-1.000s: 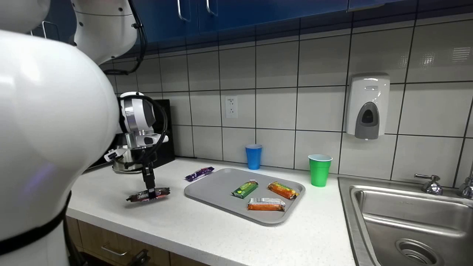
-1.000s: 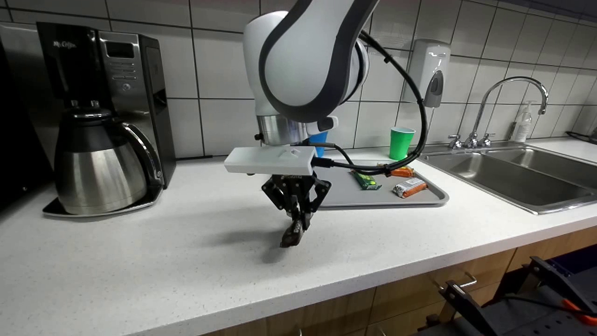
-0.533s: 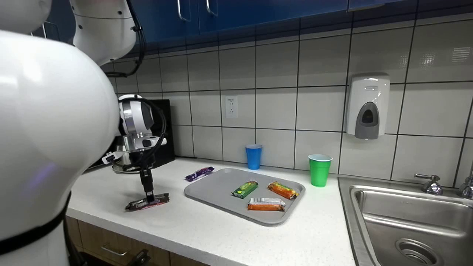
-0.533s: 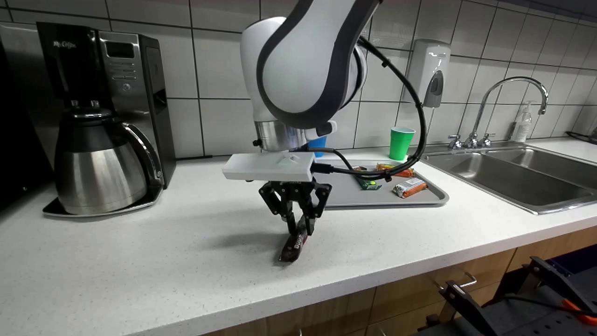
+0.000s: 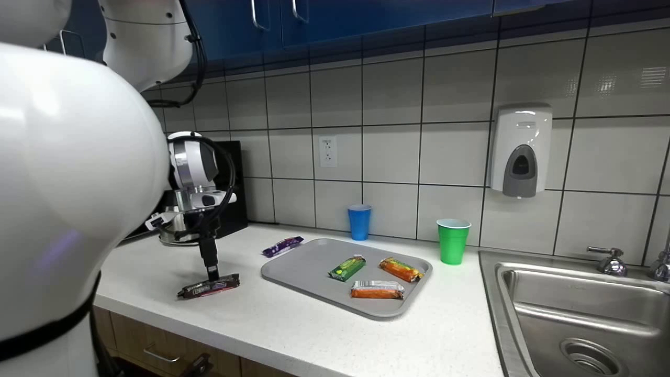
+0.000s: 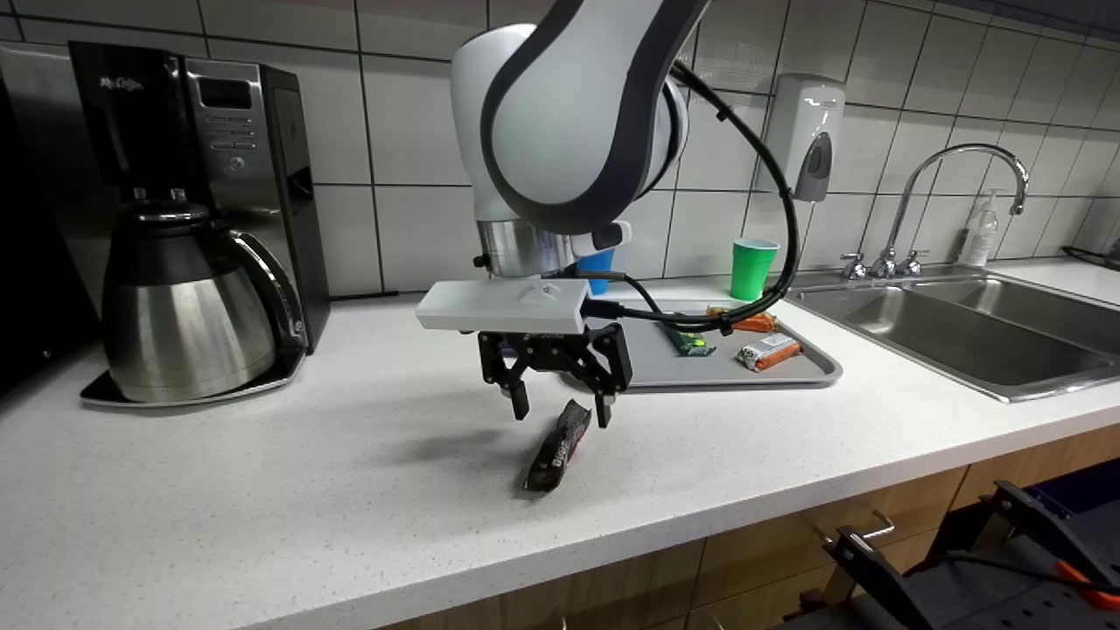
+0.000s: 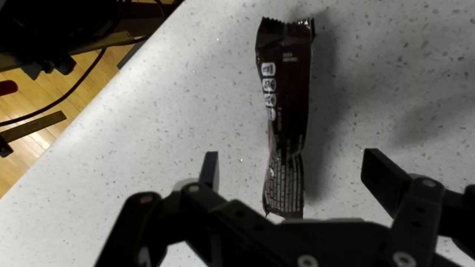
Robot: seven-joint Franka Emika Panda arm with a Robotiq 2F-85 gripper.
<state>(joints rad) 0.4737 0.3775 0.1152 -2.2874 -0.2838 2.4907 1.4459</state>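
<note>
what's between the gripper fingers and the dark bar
Just speckled counter: the wrist view shows a bare strip either side of the dark bar, between it and the fingers of the open gripper.

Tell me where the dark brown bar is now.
In an exterior view, the dark brown bar lies on the white counter, left of the gray tray. In the wrist view, it shows between the fingers of the open tool.
</note>
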